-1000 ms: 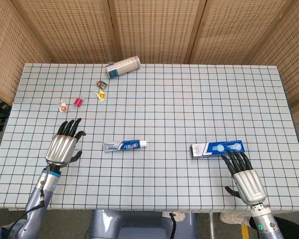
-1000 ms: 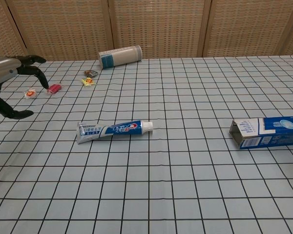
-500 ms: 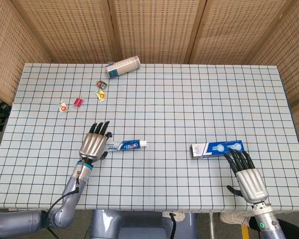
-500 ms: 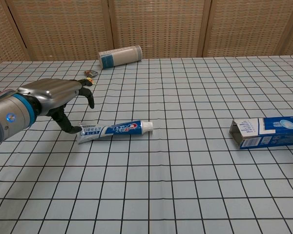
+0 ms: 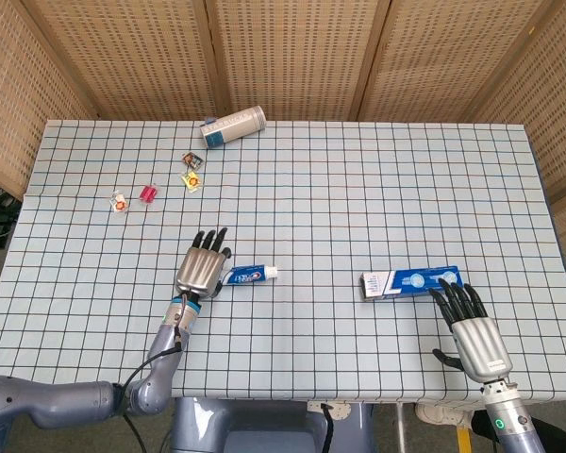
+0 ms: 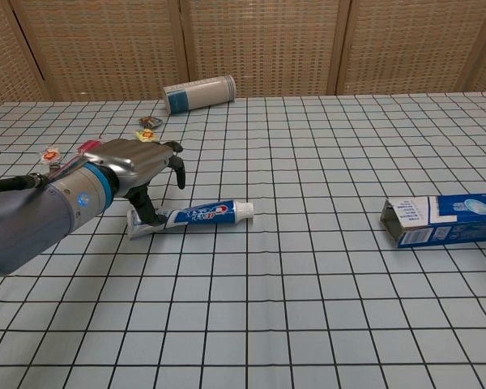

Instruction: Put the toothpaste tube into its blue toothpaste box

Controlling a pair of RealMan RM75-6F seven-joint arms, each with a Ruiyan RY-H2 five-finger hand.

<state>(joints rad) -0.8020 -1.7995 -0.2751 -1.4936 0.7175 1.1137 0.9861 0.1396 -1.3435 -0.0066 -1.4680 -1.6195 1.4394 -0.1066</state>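
The toothpaste tube lies flat near the table's middle, white cap pointing right. My left hand hovers over the tube's crimped left end and hides it in the head view. Its fingers are spread above the tube. In the chest view the thumb reaches down beside the crimped end, and nothing is gripped. The blue toothpaste box lies on its side at the right, its open end facing left toward the tube. My right hand rests open just below the box's right end, apart from it.
A white and blue canister lies on its side at the back. Small wrapped sweets and two more are scattered at the back left. Wicker screens stand behind the table.
My left hand has swept right across the table from the left side to the tube's crimped end. My right hand has barely moved.
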